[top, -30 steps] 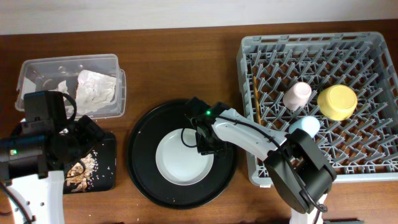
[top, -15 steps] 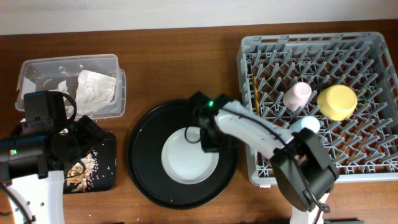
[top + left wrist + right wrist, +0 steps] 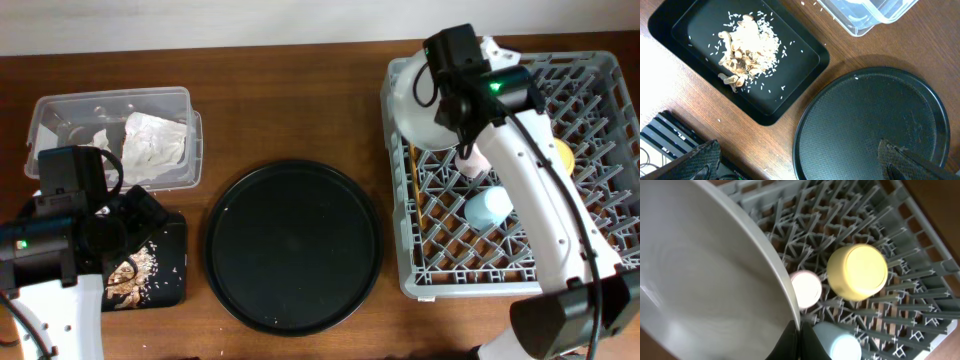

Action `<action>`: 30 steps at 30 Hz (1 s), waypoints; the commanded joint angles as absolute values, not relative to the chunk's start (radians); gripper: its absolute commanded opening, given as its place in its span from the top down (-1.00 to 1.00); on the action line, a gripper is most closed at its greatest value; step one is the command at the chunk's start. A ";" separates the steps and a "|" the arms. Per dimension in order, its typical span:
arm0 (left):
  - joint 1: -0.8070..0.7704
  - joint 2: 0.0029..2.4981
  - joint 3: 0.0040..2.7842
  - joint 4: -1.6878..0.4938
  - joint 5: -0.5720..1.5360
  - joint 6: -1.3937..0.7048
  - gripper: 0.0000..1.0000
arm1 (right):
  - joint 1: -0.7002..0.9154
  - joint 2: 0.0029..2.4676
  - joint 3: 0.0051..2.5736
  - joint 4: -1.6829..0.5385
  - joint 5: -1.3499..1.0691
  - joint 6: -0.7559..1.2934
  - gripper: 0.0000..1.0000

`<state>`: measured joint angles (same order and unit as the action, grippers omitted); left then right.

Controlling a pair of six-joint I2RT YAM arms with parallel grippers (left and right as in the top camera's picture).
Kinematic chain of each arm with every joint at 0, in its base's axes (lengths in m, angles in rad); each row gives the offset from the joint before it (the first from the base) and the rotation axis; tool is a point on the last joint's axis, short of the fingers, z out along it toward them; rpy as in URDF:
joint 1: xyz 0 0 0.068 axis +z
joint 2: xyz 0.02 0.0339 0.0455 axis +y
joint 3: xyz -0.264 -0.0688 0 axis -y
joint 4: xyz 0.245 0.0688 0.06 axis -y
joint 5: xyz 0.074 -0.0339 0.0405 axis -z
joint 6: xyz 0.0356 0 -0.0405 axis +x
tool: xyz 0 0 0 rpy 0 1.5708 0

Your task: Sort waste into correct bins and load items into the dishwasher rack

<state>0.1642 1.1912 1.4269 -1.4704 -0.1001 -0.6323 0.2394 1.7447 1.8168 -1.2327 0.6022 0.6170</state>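
Observation:
My right gripper (image 3: 447, 100) is shut on the rim of the round white-grey plate (image 3: 412, 105) and holds it tilted on edge over the back left of the grey dishwasher rack (image 3: 600, 250). In the right wrist view the fingers (image 3: 797, 340) pinch the plate (image 3: 705, 270). The pink cup (image 3: 806, 290), yellow bowl (image 3: 857, 272) and light-blue cup (image 3: 840, 342) sit upside down in the rack. The chopsticks (image 3: 411, 165) lie along its left side. My left gripper (image 3: 797, 162) is open and empty near the shallow black tray (image 3: 700, 25), which holds food scraps (image 3: 747, 47). No gold-brown wrapper shows.
The clear tub (image 3: 110, 135) at the back left holds white napkins (image 3: 155, 145). The large round black tray (image 3: 293, 245) lies between the bins and the rack with nothing on it. It also shows in the left wrist view (image 3: 875, 120).
My right gripper has lifted the plate off the round black tray and carried it up and right, over the rack. The left arm has not moved.

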 commanded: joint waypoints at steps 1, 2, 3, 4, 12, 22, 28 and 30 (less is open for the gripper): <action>0.170 1.185 1.437 -1.468 -0.093 -0.628 -0.98 | 0.221 1.798 1.822 -1.185 0.701 0.637 0.92; 0.170 1.185 1.437 -1.468 -0.093 -0.628 -0.98 | 0.221 1.810 1.822 -1.177 0.715 0.637 0.92; 0.170 1.185 1.437 -1.468 -0.093 -0.628 -0.98 | 0.222 1.826 1.822 -1.169 0.736 0.638 0.92; 0.170 1.185 1.437 -1.468 -0.093 -0.628 -0.98 | 0.222 1.841 1.821 -1.160 0.748 0.638 0.92; 0.170 1.185 1.437 -1.468 -0.093 -0.628 -0.98 | 0.273 1.899 1.820 -1.159 0.775 0.645 0.92; 0.170 1.185 1.437 -1.468 -0.093 -0.628 -0.98 | 0.408 1.826 1.863 -1.279 0.681 0.645 -0.35; 0.170 1.185 1.437 -1.468 -0.093 -0.628 -0.98 | 0.408 1.484 1.913 -1.433 0.469 0.645 -0.51; 0.170 1.185 1.437 -1.468 -0.093 -0.628 -0.99 | 0.408 1.396 1.910 -1.518 0.422 0.648 -0.43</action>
